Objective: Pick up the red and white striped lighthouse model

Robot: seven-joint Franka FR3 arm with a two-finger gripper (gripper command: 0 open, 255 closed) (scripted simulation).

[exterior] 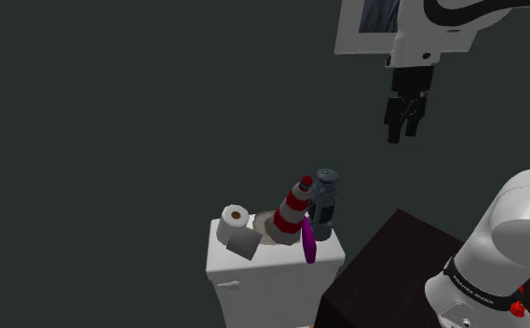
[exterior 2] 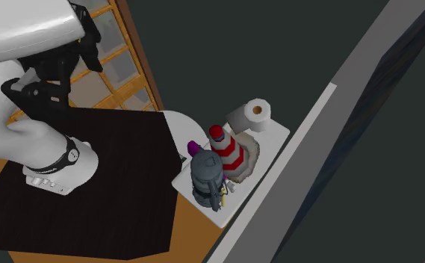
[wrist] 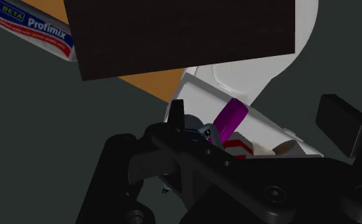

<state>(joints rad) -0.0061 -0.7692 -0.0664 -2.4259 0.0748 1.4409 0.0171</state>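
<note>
The red and white striped lighthouse model point(exterior: 292, 209) stands on a brownish base on top of a white tank point(exterior: 253, 264). In the second exterior view the lighthouse point(exterior 2: 229, 152) sits mid-tank. My gripper point(exterior: 404, 123) hangs high above the tank and off toward the shoulder view's right, open, holding nothing. In the wrist view the gripper point(wrist: 256, 112) is open, its fingers wide apart, and a strip of the lighthouse point(wrist: 236, 146) shows far below between them, partly hidden by the hand.
A grey canister point(exterior: 325, 202) stands close beside the lighthouse, with a purple object point(exterior: 309, 242) leaning at the tank's edge. A toilet paper roll point(exterior: 235, 224) lies at the tank's other end. The dark stand top point(exterior: 393, 266) adjoins the tank. A Profimix tube point(wrist: 27, 30) lies on the floor.
</note>
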